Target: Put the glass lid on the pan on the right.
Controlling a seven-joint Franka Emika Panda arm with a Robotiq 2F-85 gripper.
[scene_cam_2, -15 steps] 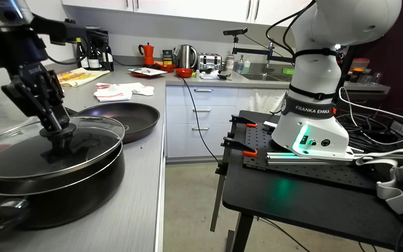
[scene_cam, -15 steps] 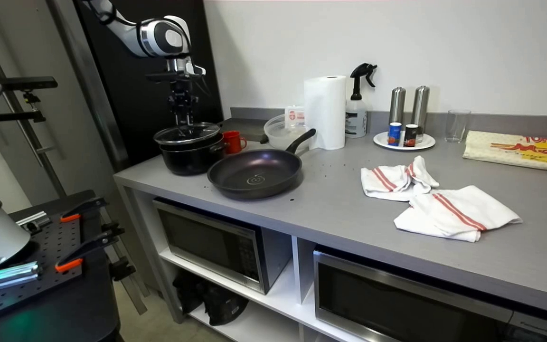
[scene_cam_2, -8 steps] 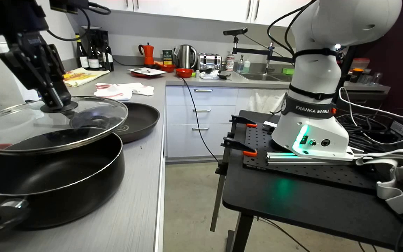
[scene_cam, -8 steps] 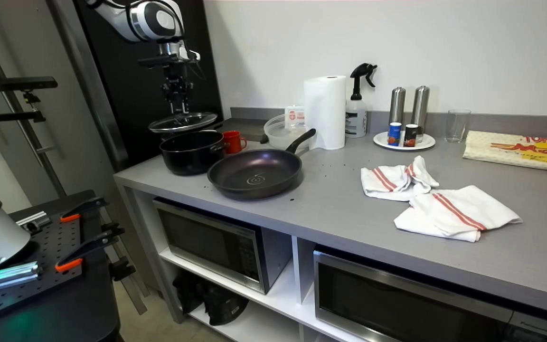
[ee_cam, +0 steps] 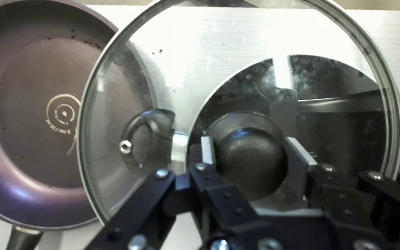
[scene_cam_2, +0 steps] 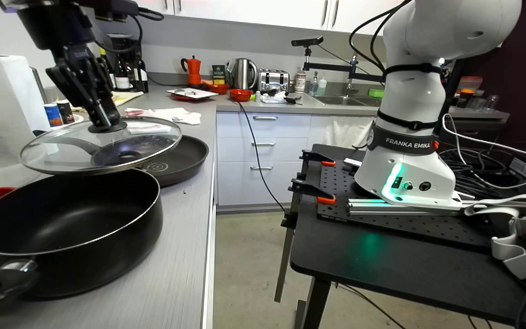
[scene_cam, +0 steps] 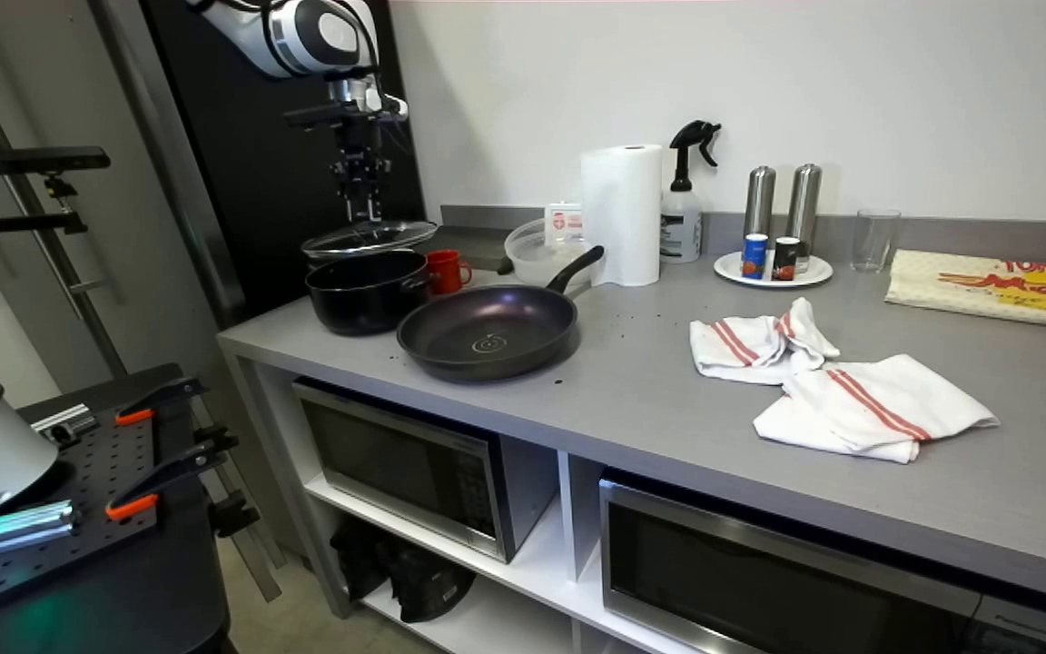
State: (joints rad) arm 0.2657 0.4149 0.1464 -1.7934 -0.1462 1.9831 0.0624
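The glass lid (scene_cam: 373, 239) is round and see-through with a dark centre knob. My gripper (scene_cam: 364, 216) is shut on that knob and holds the lid in the air, slightly tilted. In an exterior view, the lid (scene_cam_2: 62, 153) hangs above the far rim of the deeper black pot (scene_cam_2: 85, 260), apart from it. In the wrist view, my gripper (ee_cam: 253, 152) has its fingers on both sides of the knob, and the lid (ee_cam: 193, 45) overlaps the right part of the pan (ee_cam: 30, 104). The wide black pan (scene_cam: 489, 331) is uncovered on the counter beside the pot.
A red mug (scene_cam: 444, 271) stands behind the pot. A plastic bowl (scene_cam: 530, 254), a paper towel roll (scene_cam: 625, 213) and a spray bottle (scene_cam: 682, 227) stand behind the pan. White towels (scene_cam: 868, 409) lie farther along the counter (scene_cam: 650, 400).
The lid has risen from just over the pot's rim with my gripper, leaving the pot open. Over the last half second it has moved toward the pan's side. Pot and pan have not moved.
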